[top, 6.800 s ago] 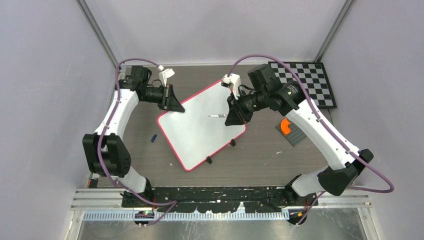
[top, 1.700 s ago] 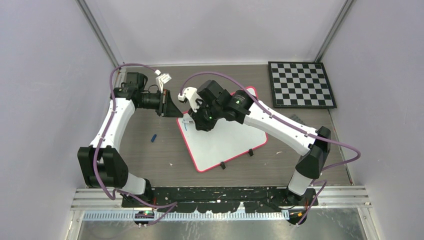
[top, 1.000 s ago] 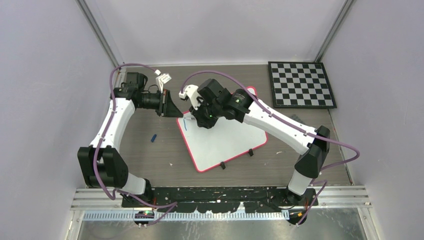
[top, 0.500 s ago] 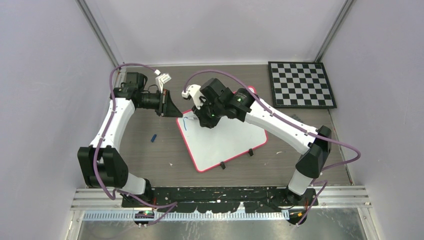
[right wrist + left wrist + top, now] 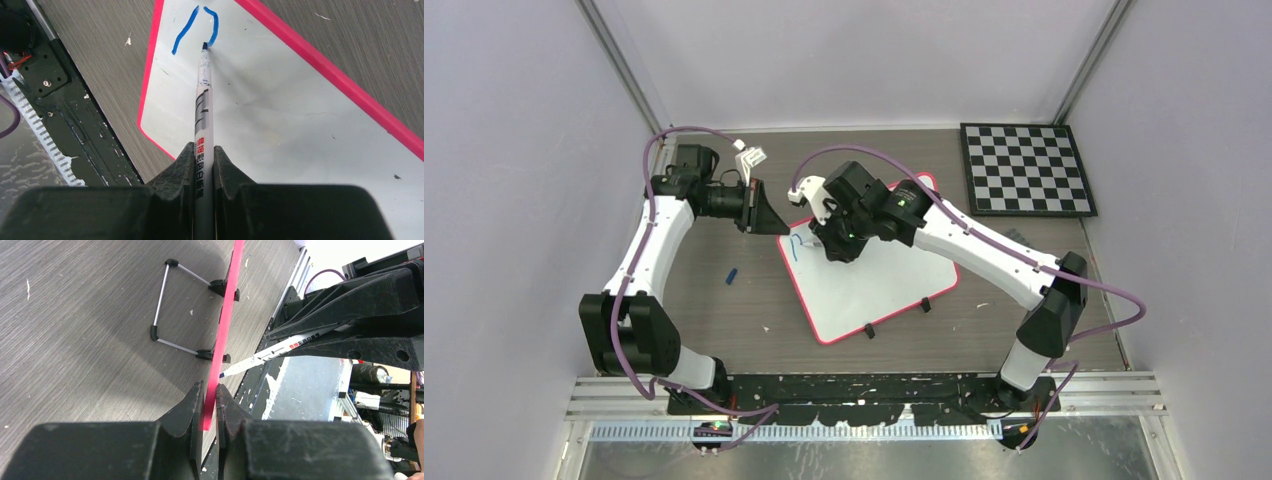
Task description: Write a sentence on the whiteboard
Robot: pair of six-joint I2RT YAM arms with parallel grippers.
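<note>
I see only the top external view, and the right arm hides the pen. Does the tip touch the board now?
Observer: Yes. In the right wrist view the marker tip sits at the end of the second of two blue strokes on the whiteboard.
Operator: Does the left gripper hold the board?
Observer: Yes. In the left wrist view the left gripper is shut on the red rim.
Operator: What joins the two clips?
Observer: A thin wire frame joins the black clips.

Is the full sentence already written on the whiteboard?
No: the whiteboard bears only two short blue strokes near one corner, with the marker tip touching the second.
</note>
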